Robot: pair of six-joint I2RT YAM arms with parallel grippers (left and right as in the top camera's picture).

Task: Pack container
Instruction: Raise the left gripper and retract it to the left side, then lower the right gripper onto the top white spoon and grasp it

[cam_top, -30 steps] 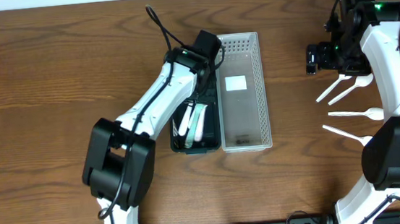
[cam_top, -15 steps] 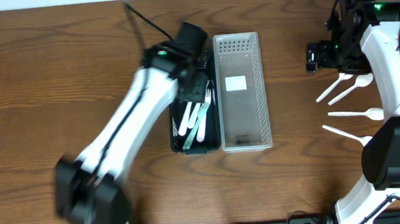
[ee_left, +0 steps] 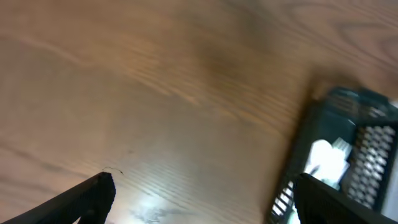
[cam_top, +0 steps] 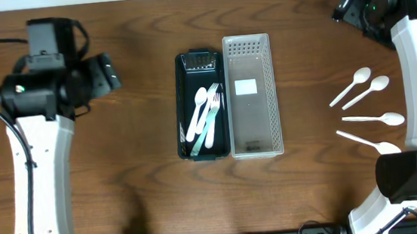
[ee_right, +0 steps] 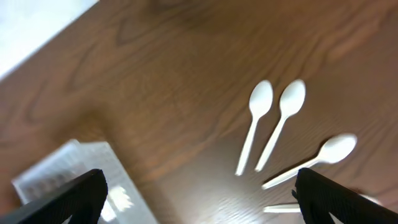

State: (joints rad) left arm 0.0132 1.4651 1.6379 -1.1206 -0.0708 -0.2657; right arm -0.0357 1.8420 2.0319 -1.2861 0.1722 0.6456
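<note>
- Noting both arms high and wide of the work; you look to be between picks, one drop done and the next not begun.
- Dark tray (cam_top: 184, 134) sits mid-table and holds white and pale green plastic cutlery (cam_top: 207, 114): a spoon and some forks, lying lengthwise inside it.
- Clear perforated bin (cam_top: 254, 124) stands touching the tray's right side. It holds no cutlery, only a white label.
- Four loose white spoons (cam_top: 376, 120) lie on the wooden table (cam_top: 133, 33), well right of the tray and beyond the bin. Two are a close pair and two lie singly nearer the front edge.
- Left gripper (ee_left: 204, 179) hangs well left of the tray. Its fingers (ee_left: 87, 198) are spread wide with only bare wood between them, so it holds nothing.
- Right gripper (ee_right: 200, 174) is far right of the tray, toward the back edge and above the spoons. Its fingers (ee_right: 326, 193) are also spread wide and empty.
- Judgement: packing is partly done, and those four spoons are what remains.
- Next move, as I read it: take the right arm, which is the nearer one. Drop it over one spoon's handle, turn the wrist so the jaws cross the handle, and go low, because the handle is thin and flat on the wood.
- Pick a single spoon before the pair, or you risk nudging its neighbour.
</note>
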